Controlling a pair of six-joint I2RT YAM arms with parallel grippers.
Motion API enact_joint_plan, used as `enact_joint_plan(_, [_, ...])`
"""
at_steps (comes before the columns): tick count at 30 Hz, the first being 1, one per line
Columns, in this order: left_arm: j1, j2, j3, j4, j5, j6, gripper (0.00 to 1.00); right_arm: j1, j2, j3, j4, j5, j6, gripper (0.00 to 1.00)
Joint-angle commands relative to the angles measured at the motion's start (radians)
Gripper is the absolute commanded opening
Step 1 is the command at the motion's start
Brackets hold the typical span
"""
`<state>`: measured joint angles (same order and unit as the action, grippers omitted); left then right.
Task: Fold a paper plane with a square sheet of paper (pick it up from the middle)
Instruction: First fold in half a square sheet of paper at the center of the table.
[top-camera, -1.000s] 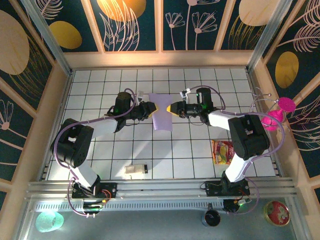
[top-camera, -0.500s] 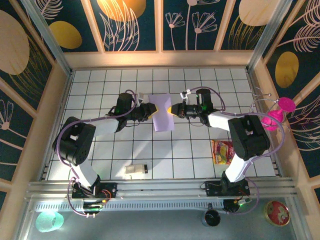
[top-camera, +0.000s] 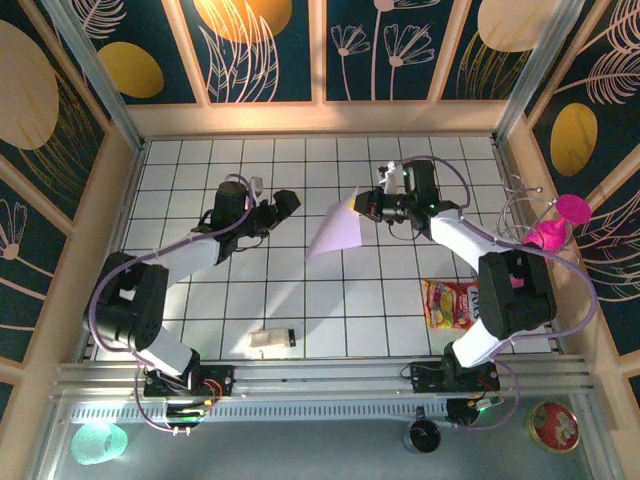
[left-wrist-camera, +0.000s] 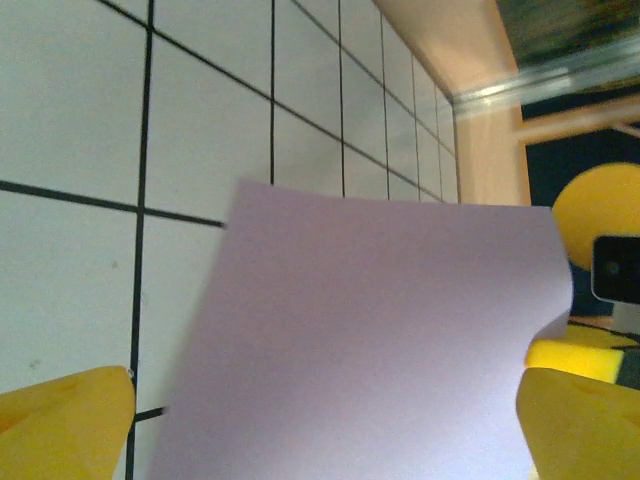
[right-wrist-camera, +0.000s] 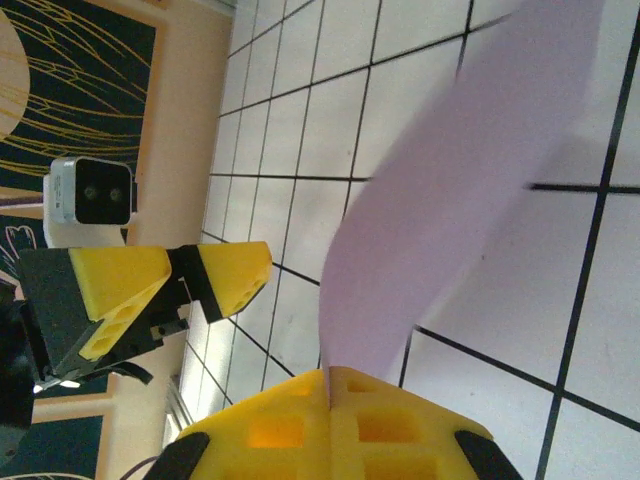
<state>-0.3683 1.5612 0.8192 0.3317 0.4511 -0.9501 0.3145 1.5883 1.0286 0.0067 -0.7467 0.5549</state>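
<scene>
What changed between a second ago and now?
The left gripper let go of the pale lilac square sheet of paper, opened wide and drew back leftward. The right gripper, shut on the sheet's edge, carried it slightly rightward, so it hangs tilted. The red-yellow snack packet and small white block stayed put.

No writing can be read anywhere. The snack packet (top-camera: 447, 304) near the desk's right edge carries red and yellow print too small to make out. The square sheet of paper (top-camera: 338, 228) is plain lilac.
</scene>
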Motion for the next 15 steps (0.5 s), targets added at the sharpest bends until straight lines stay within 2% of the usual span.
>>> enact_joint_plan(1, [0.002, -0.070, -0.016, -0.073, -0.109, 0.095, 0.99, 0.030, -0.031, 0.071, -0.129, 0.039, -0.038, 0.00])
enact_joint_plan(9, [0.003, -0.143, -0.064, -0.086, -0.149, 0.111, 0.99, 0.143, 0.077, 0.156, -0.054, 0.042, 0.056, 0.00])
enact_joint_plan(15, [0.003, -0.114, -0.118, -0.022, -0.040, 0.066, 0.96, 0.179, 0.197, 0.065, 0.218, -0.020, 0.185, 0.00])
